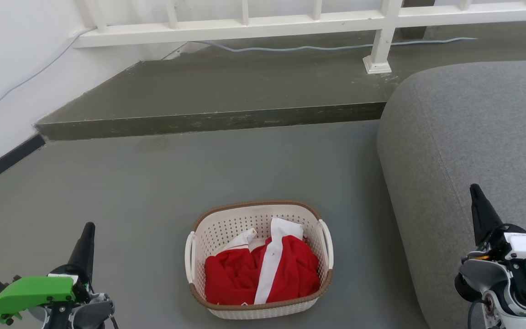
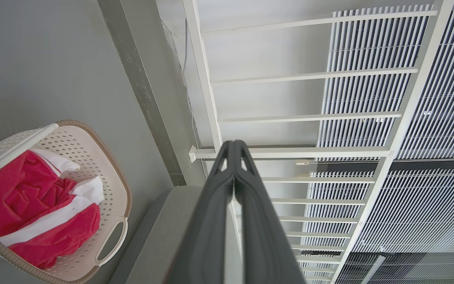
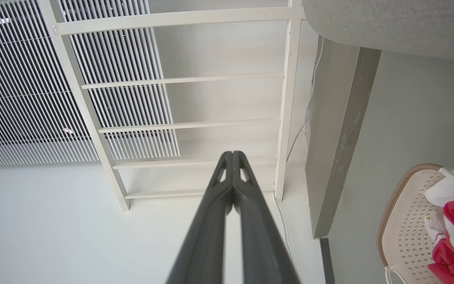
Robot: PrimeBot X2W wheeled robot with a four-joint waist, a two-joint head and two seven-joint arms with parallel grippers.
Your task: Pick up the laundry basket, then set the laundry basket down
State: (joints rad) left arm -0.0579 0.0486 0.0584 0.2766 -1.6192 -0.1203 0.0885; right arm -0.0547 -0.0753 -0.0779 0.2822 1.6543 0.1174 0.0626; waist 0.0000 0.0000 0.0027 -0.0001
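The laundry basket (image 1: 226,228) is cream-white and perforated with a brown rim, and it stands on the grey floor low in the head view's middle. A red and white garment (image 1: 263,269) lies inside it. The left wrist view shows the basket (image 2: 108,173) at its lower left, and the right wrist view has the basket (image 3: 404,221) at its lower right. My left gripper (image 1: 88,228) is shut and empty, well to the basket's left, as its wrist view shows (image 2: 234,142). Far to the basket's right, my right gripper (image 1: 474,188) is shut too, fingertips together (image 3: 233,153).
A grey sofa (image 1: 473,137) fills the right side, close beside the basket. A raised concrete step (image 1: 208,122) crosses the floor behind, with a white railing (image 1: 381,41) and a cable on it. A white wall (image 1: 2,68) runs along the left.
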